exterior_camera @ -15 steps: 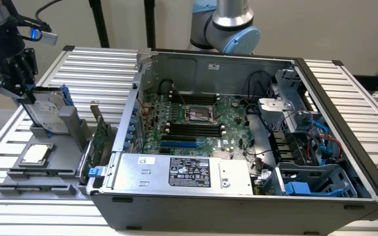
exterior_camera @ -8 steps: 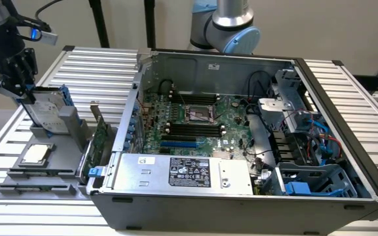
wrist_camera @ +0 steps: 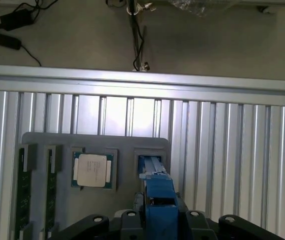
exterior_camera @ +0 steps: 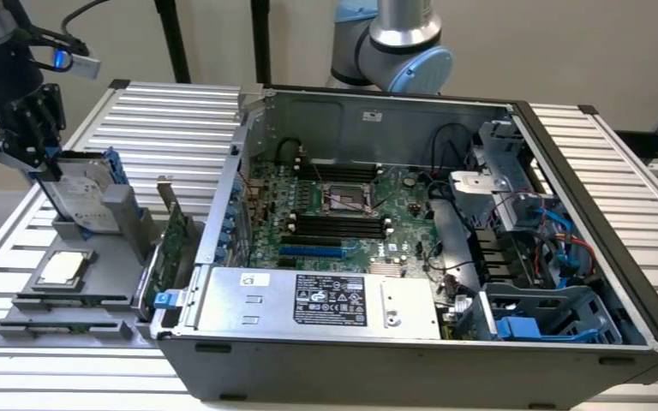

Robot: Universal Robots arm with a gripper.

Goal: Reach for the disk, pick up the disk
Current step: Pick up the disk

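Gripper (exterior_camera: 41, 159) is set at the upright disk (exterior_camera: 83, 195); it is clamped on it. Stiffness, weight and fragility are expected; the blue frame's (wrist_camera: 160, 192) 2 sides are best gripped.

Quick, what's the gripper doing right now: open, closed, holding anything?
Gripper: at the top edge of the upright disk; it is closed on it, holding it.

Bright even light, glare on table (wrist_camera: 142, 112)
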